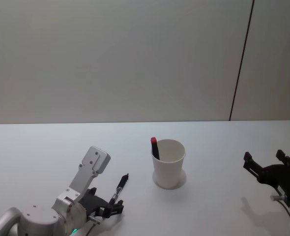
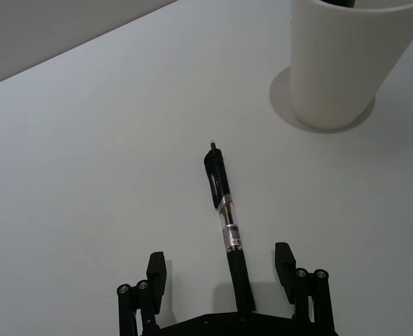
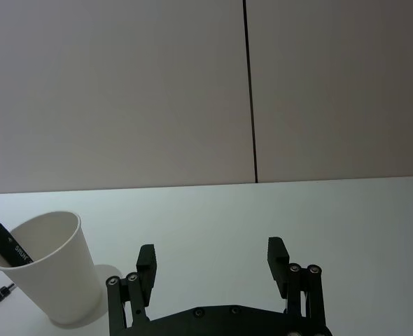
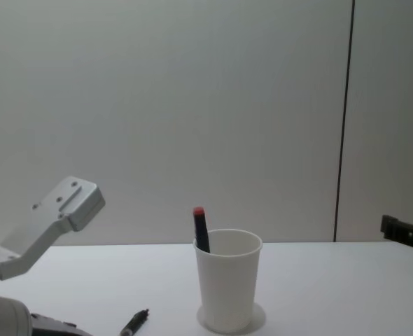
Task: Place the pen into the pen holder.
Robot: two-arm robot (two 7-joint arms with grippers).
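Left gripper [image 2: 220, 255], released, straddles the pen [image 2: 220, 196] on the tabletop [image 2: 87, 175]; a skewed squeeze could flick it away. Right gripper [image 3: 211, 248] idles released, at the right.

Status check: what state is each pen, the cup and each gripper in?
black pen: lying flat on the table, ungripped.
red-capped pen: leaning inside the pen holder.
pen holder: upright on the table.
left gripper: open, fingers either side of the black pen.
right gripper: open, empty, at the right.
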